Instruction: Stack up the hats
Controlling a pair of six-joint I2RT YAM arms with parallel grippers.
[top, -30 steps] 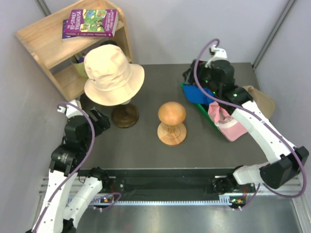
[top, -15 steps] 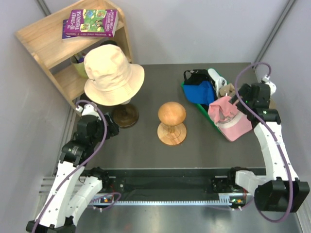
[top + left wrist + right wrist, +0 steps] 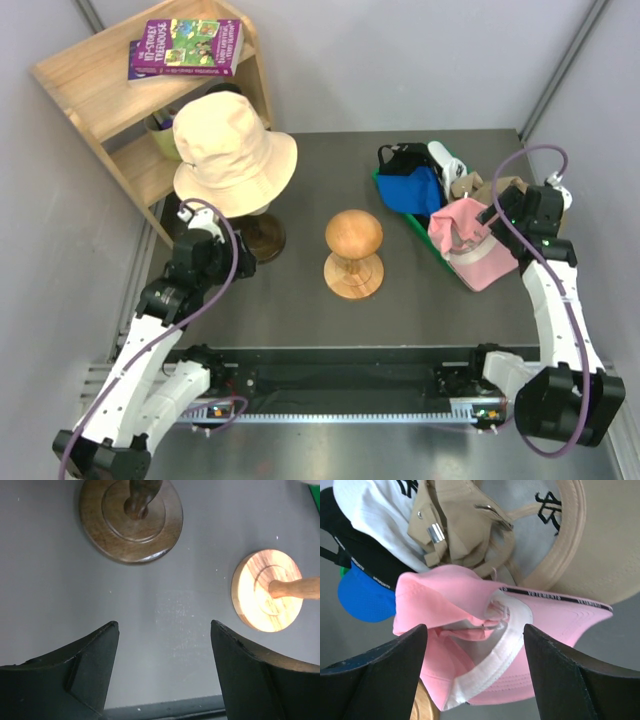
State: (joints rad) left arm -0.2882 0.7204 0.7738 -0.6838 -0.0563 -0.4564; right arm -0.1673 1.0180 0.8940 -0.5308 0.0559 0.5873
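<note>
Several caps lie piled at the right: pink cap (image 3: pixel 465 245) in front, blue cap (image 3: pixel 412 190), black cap (image 3: pixel 400 158), white cap (image 3: pixel 441 158) and khaki cap (image 3: pixel 470 186) behind. A pale peach hat (image 3: pixel 232 150) sits on a dark stand. My right gripper (image 3: pixel 497 213) is open just above the pink cap's right side. In the right wrist view the pink cap (image 3: pixel 445 600) lies between the fingers (image 3: pixel 555 680), with the khaki cap (image 3: pixel 465 530) beyond; the gripper (image 3: pixel 475 675) is empty. My left gripper (image 3: pixel 232 262) is open and empty over bare table (image 3: pixel 165 665).
A light wooden mushroom stand (image 3: pixel 353 250) is at the table's middle; its base (image 3: pixel 267 590) shows in the left wrist view. The dark stand base (image 3: pixel 131 520) is just ahead of my left gripper. A green bin (image 3: pixel 381 187) holds the caps. A wooden shelf (image 3: pixel 110 95) with a book (image 3: pixel 188 47) is back left.
My right arm swung from over the blue cap at the back round to the pink cap's right side. My left arm moved right and lower, toward the dark stand base.
</note>
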